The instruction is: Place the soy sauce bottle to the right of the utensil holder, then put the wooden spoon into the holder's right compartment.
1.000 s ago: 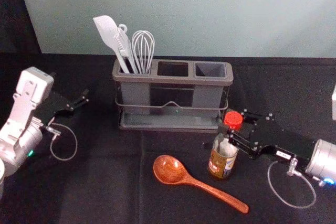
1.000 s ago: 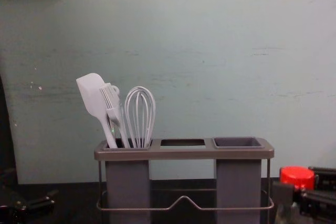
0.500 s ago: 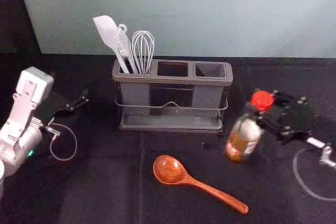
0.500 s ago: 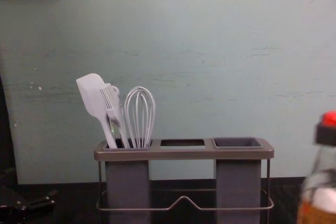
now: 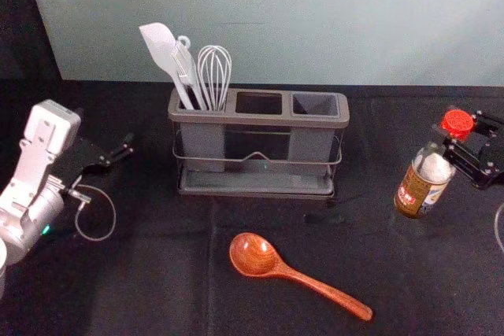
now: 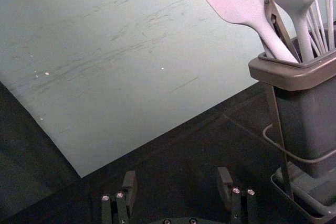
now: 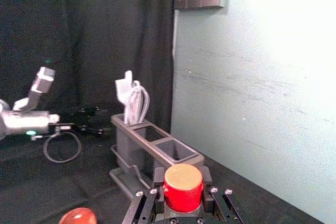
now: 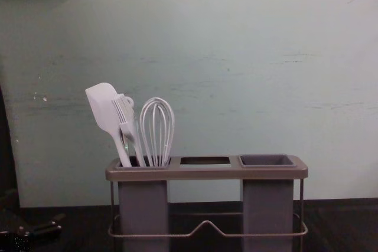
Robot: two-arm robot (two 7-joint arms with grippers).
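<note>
Both reach inward: left pincer (image 5: 105, 130) near the holder (image 5: 256, 120), right pincer (image 5: 451, 126) gripping bottle (image 5: 420, 192).

In the head view, soft light falls evenly on the pale wall (image 5: 315, 29), while the black tabletop (image 5: 150, 281) sinks into grainy darkness. Small highlights glint on the wooden spoon (image 5: 253, 253). The right wrist view glares, part of its wall washed out to white. The chest view is dimmer, nearly black along its lower edge.
</note>
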